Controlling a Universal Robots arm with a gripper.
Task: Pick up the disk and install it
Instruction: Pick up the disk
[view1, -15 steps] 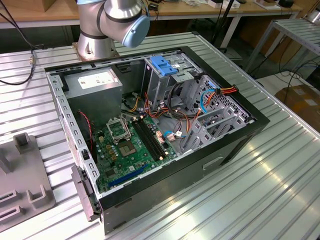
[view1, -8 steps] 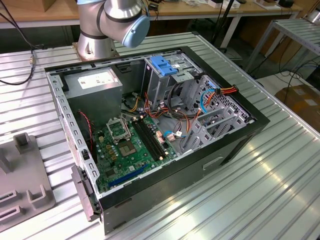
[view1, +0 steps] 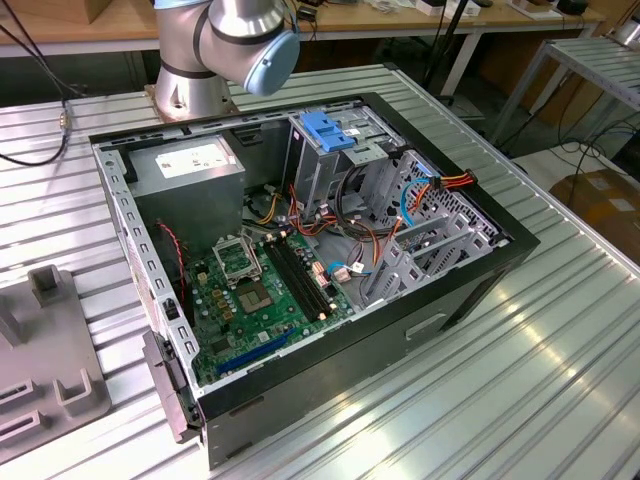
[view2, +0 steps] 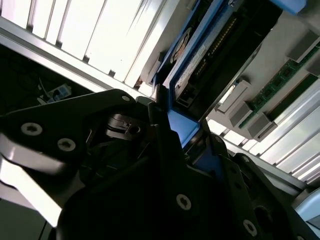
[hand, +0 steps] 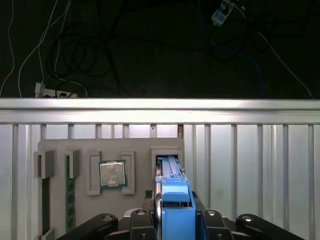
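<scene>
First wrist view: claw (hand: 175, 210) closed on the disk (hand: 170, 167); grips its blue frame (hand: 176, 192).

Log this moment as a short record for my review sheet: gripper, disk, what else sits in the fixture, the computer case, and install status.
gripper: closed on the blue carrier frame of the disk, as both wrist views appear to show
disk: on edge, far end in a slot of the grey fixture tray
also in tray: processor chip, memory stick
computer case: lying open on the slatted metal table, motherboard exposed
install: not yet done
</scene>
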